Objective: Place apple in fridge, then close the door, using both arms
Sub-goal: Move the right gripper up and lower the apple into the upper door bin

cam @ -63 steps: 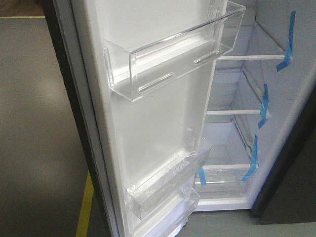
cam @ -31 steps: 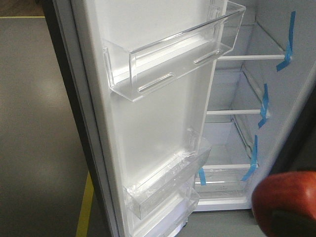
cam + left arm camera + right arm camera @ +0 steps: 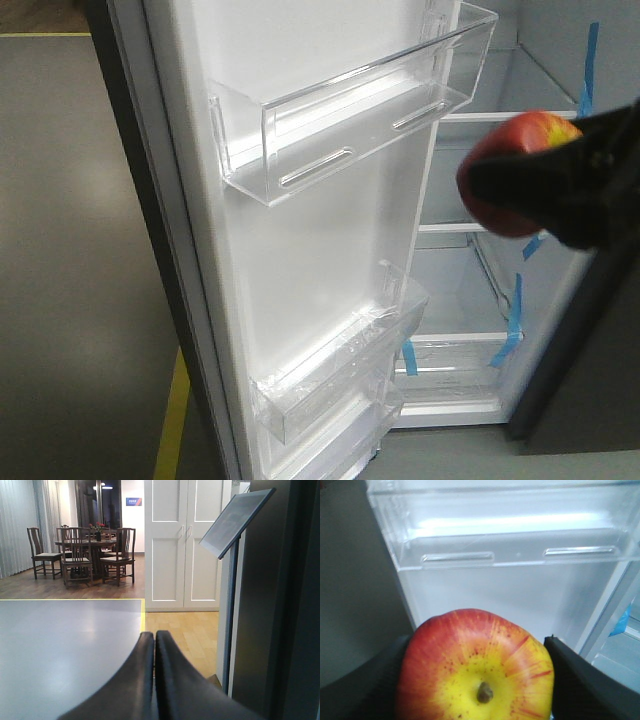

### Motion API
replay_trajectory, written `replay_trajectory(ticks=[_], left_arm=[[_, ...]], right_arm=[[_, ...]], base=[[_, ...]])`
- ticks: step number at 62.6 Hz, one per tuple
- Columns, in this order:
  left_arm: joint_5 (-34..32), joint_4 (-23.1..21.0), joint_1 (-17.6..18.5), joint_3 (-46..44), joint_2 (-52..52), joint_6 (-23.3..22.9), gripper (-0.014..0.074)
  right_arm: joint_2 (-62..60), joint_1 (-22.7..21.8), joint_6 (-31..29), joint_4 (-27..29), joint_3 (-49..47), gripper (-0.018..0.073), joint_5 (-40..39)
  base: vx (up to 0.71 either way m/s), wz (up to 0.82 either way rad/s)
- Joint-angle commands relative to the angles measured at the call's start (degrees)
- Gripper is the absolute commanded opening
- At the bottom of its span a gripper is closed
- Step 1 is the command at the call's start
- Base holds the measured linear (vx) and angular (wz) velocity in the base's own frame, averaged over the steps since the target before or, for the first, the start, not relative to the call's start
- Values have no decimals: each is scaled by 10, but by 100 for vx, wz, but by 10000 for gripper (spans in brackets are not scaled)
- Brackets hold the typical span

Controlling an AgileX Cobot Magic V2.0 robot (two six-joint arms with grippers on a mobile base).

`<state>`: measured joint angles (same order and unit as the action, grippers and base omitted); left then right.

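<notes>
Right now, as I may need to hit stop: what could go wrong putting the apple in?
The apple faces the door bin closely in the wrist view and could clip it. The right end effector holds only its sides, so a knock might dislodge it. It hangs level with a shelf edge, which it may strike.

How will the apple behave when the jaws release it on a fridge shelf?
The apple looks round and smooth-skinned, so it may roll on the flat shelf. It seems firm: the jaws press both its sides without visible dents. Its glossy skin could slip a little.
</notes>
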<state>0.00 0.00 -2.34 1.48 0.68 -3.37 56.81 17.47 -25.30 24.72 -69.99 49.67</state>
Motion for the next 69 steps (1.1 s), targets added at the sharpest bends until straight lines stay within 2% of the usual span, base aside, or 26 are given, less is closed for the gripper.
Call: replay_trajectory(ticks=[1, 19, 36, 55, 69], left_arm=[[-44, -7, 1, 12, 9, -5, -6], [-44, -7, 1, 12, 9, -5, -6], [-44, -7, 1, 12, 9, -5, -6], [-44, -7, 1, 12, 9, -5, -6], [-44, -7, 1, 12, 9, -5, -6]], right_arm=[[48, -1, 19, -8, -83, 419, -43], [201, -2, 25, -20, -287, 419, -43], [312, -2, 26, -21, -416, 419, -44], [380, -2, 28, -38, -459, 433, -42], [399, -2, 29, -39, -459, 553, -36]], base=[[0, 0], [0, 0], [0, 0], [0, 0], [0, 0]])
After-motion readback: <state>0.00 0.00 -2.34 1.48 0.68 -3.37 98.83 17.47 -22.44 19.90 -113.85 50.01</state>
